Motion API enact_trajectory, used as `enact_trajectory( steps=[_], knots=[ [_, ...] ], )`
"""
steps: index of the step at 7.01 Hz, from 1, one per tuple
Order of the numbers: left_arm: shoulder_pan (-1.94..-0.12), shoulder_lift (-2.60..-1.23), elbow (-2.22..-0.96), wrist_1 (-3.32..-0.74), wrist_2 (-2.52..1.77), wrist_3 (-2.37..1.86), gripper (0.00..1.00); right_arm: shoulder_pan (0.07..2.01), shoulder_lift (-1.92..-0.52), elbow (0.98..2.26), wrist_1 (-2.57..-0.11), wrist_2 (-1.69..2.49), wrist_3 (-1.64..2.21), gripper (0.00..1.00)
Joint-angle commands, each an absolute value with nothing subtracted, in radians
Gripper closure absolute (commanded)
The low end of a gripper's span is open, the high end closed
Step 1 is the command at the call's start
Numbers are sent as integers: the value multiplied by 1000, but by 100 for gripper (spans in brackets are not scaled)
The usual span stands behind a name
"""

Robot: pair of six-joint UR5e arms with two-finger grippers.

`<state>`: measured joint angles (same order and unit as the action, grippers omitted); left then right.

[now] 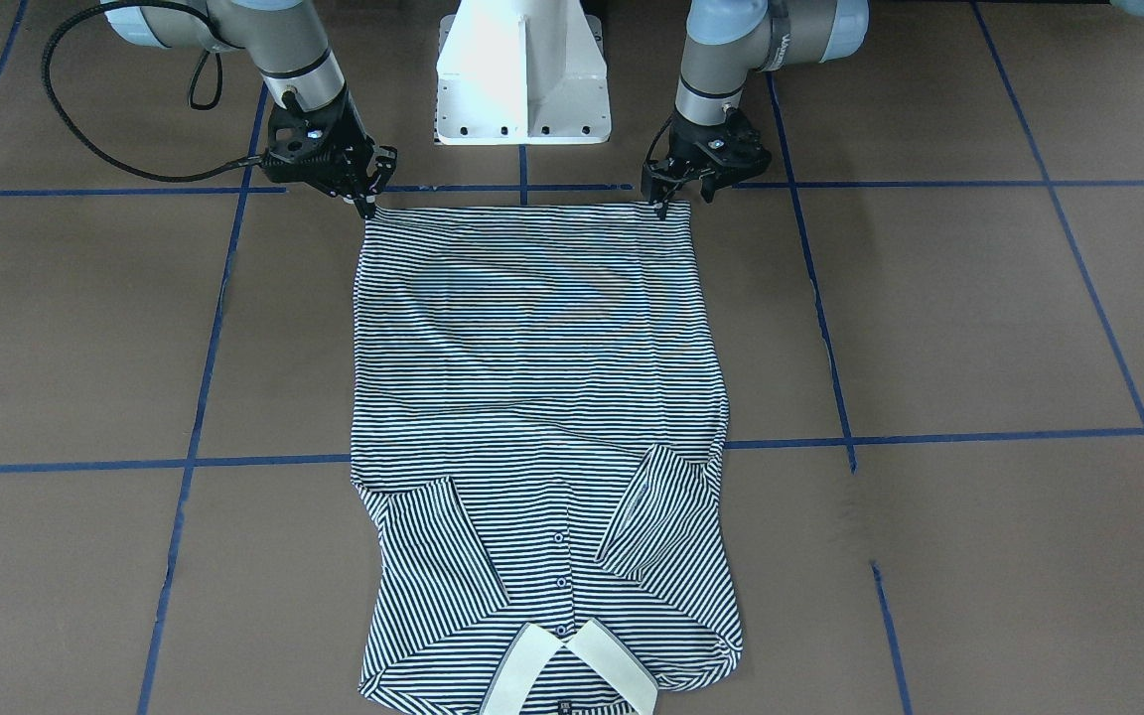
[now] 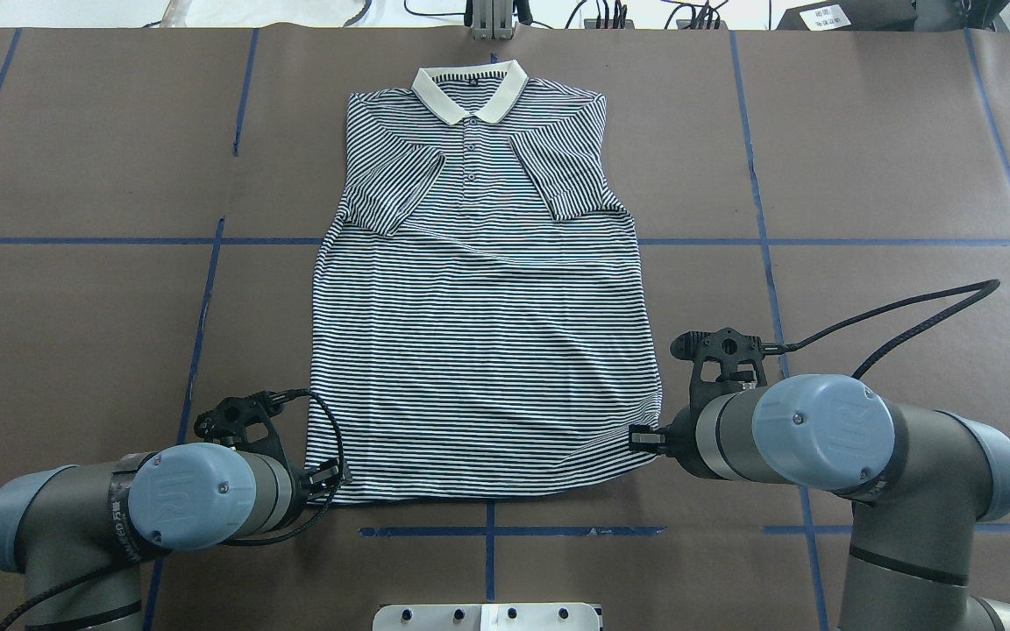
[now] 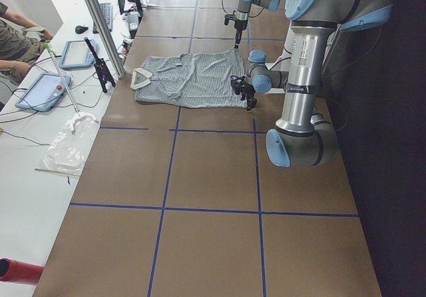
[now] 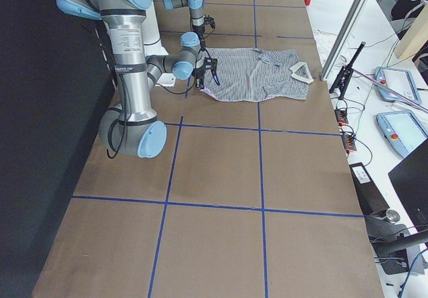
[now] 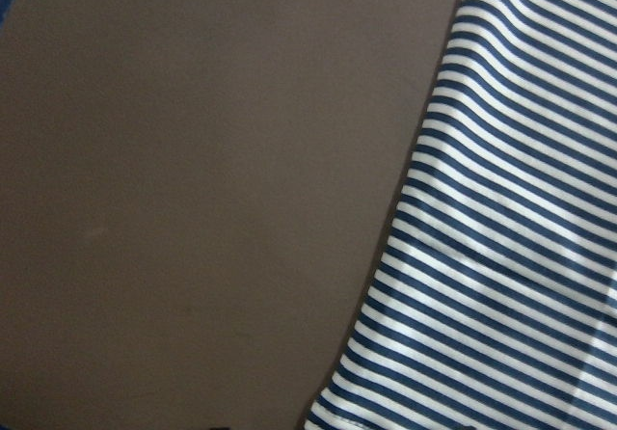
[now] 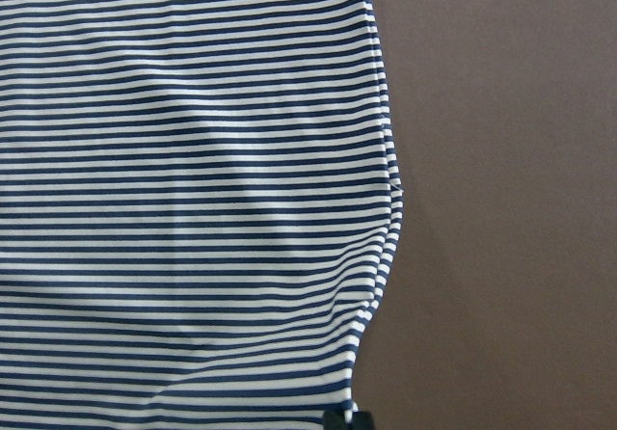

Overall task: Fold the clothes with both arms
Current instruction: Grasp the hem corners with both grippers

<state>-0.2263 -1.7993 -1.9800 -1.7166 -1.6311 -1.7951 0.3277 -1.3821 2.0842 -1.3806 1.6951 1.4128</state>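
Closest to the overhead camera are the blue end caps of the left arm (image 2: pixel 189 495) and the right arm (image 2: pixel 821 429), each with a round "UR" mark pressed in. A dark band (image 2: pixel 124 517) on the left arm carries pale letters which I cannot read. The polo shirt (image 2: pixel 483 350) lies flat on the brown counter (image 2: pixel 75 333), front side up. Its collar (image 2: pixel 470 88) is far from the robot, and both sleeves are folded inward on the chest.

In this view the wrists hide most of the jaws. The front-facing view shows them: the left gripper (image 1: pixel 681 194) and the right gripper (image 1: pixel 378 182) are each at one corner of the hem, the left jaws standing apart and the right jaws shut, and the hem lies flat. Both views show a small black label (image 1: pixel 564 707) inside the collar, too small to read. Each wrist camera sees only a striped cloth edge and the counter.
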Motion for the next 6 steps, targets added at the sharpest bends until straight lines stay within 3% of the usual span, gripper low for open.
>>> enact_trajectory(
  steps=[1, 4, 6],
  knots=[
    [-227, -1799, -1979, -1715, -1631, -1815, 38, 330, -1384, 2086, -1381, 1695, 1413, 100],
    [-225, -1804, -1982, -1715, -1632, -1832, 96, 331, -1385, 2091, -1381, 1695, 1413, 100],
    [-227, -1822, -1990, -1687, -1632, -1832, 100, 331, -1385, 2091, -1381, 1695, 1413, 100]
  ],
)
